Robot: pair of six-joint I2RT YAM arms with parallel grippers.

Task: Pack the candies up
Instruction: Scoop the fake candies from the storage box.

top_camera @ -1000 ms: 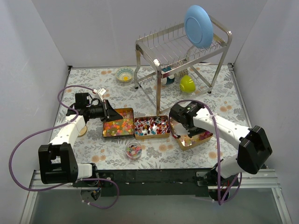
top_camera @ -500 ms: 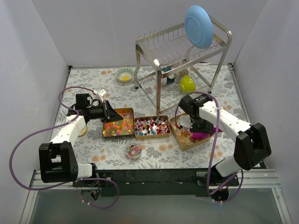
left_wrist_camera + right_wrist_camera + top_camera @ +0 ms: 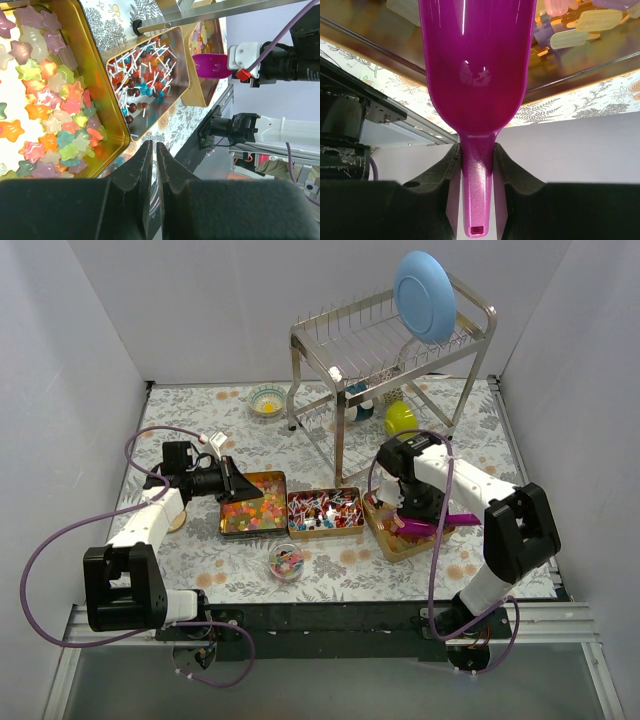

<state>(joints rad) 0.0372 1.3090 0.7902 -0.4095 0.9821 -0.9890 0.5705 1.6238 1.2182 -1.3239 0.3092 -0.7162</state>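
Observation:
Three gold trays hold the candies. Orange, yellow and pink star gummies fill the left one, also in the left wrist view. Red-blue-white ones fill the middle tray. Pale yellow-pink ones lie in the right tray. My right gripper is shut on the handle of a magenta scoop, held over the right tray. My left gripper is shut and empty above the left tray's back edge.
A small round container with mixed candies stands in front of the trays. A metal dish rack with a blue plate stands behind them, a yellow-green cup under it. A small bowl sits at the back left.
My right arm has swung over the right tray and turned, so the magenta scoop now shows lying across the tray. The left arm has not moved.

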